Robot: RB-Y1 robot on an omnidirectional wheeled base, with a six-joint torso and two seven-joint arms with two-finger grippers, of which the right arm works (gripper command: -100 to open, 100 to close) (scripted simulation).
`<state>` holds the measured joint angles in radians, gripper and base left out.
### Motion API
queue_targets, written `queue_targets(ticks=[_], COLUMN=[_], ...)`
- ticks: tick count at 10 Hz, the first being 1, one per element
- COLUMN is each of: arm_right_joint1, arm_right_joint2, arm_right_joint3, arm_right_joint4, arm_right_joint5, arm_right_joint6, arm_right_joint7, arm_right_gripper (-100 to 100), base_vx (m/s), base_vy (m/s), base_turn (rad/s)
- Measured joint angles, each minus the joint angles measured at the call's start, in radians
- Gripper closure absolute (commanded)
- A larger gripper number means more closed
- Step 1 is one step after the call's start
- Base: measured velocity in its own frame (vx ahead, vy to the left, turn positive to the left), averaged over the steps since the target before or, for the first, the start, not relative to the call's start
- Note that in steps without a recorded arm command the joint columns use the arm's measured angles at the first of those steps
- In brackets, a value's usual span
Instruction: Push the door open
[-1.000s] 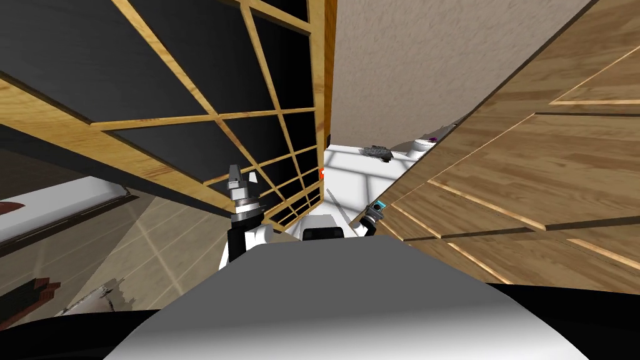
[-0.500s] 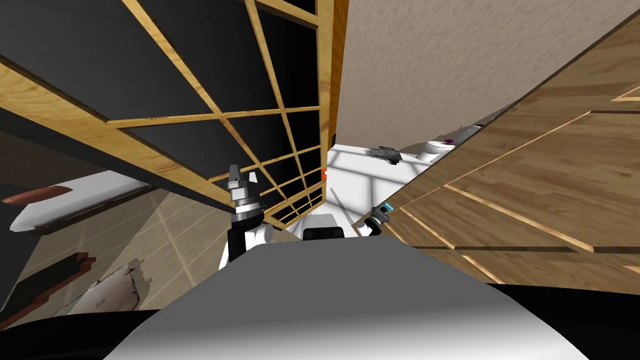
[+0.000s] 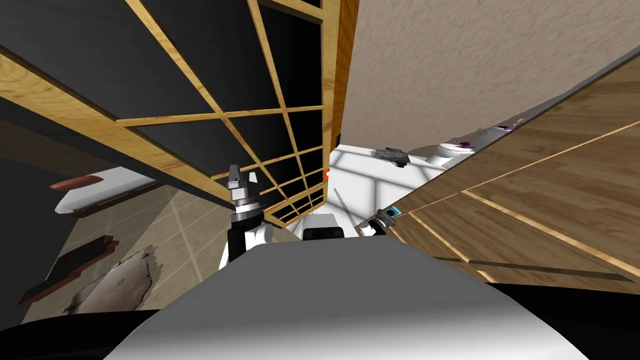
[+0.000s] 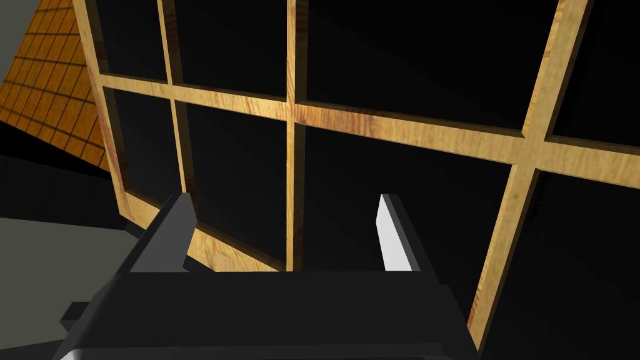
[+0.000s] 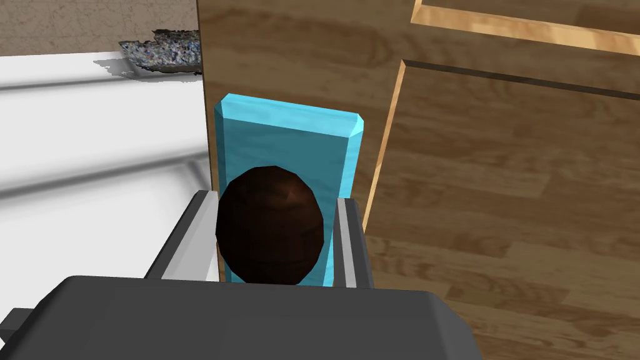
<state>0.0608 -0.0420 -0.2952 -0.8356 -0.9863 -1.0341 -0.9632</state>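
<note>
The door [image 5: 500, 187] is a brown wood-grain panel on my right. Its free edge stands just beside a strip of white floor [image 5: 94, 125], so it looks partly open already. Near that edge sits a dark round knob [image 5: 270, 225] on a light blue plate [image 5: 287, 144].

The right end effector [image 5: 272, 201] is clamped on the knob, one finger pressed to each side.

To do the push well, I judge the force should go straight through the knob, square to the panel. The wrist should turn with the door's arc about its hinges. A round knob gives thin blades little purchase, so a sideways drag could let them slide off. Moving the body along with the arm would probably serve better than stretching the arm alone.

In the head view the right arm reaches low and forward to the door's edge. The left end effector [image 4: 284, 201] is raised with fingers spread, empty, facing a pale wooden lattice [image 4: 400, 125] with black panes.
</note>
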Motion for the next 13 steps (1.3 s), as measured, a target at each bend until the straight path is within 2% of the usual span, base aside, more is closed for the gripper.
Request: queue_targets(ticks=[1, 2, 3, 4, 5, 6, 8, 9, 10, 11, 12, 13], arm_right_joint1=[-0.001, 0.017, 0.010, 0.018, 0.010, 0.028, 0.025, 0.034, 0.051, 0.050, 0.031, 0.024], arm_right_joint2=[0.000, 0.009, 0.009, 0.009, 0.001, 0.012, 0.006, 0.010, 0.025, 0.026, 0.013, 0.009], arm_right_joint3=[-0.001, -0.003, -0.016, -0.033, -0.048, -0.058, -0.089, -0.105, -0.116, -0.123, -0.126, -0.138], arm_right_joint4=[0.000, -0.037, -0.028, -0.032, 0.002, -0.033, -0.031, -0.045, -0.072, -0.069, -0.035, -0.012], arm_right_joint5=[0.000, -0.003, -0.011, -0.023, -0.030, -0.038, -0.058, -0.068, -0.076, -0.079, -0.080, -0.086], arm_right_joint6=[-0.006, 0.006, 0.005, 0.006, -0.010, -0.006, -0.005, -0.002, -0.002, -0.008, -0.017, -0.028], arm_right_joint7=[-0.002, 0.013, 0.021, 0.024, 0.009, 0.019, 0.028, 0.035, 0.045, 0.046, 0.035, 0.024], arm_right_gripper=[100, 100, 100, 100, 100, 100, 100, 100, 100, 100, 100, 100], base_vx=[0.000, 0.009, 0.028, 0.048, 0.029, 0.037, 0.071, 0.092, 0.058, 0.015, 0.061, 0.129], base_vy=[0.000, -0.012, -0.040, -0.052, -0.045, -0.033, -0.030, -0.042, -0.024, 0.002, 0.006, 0.005], base_turn=[0.000, 0.093, 0.163, 0.159, 0.052, 0.072, 0.134, 0.108, 0.010, -0.035, 0.099, 0.095])
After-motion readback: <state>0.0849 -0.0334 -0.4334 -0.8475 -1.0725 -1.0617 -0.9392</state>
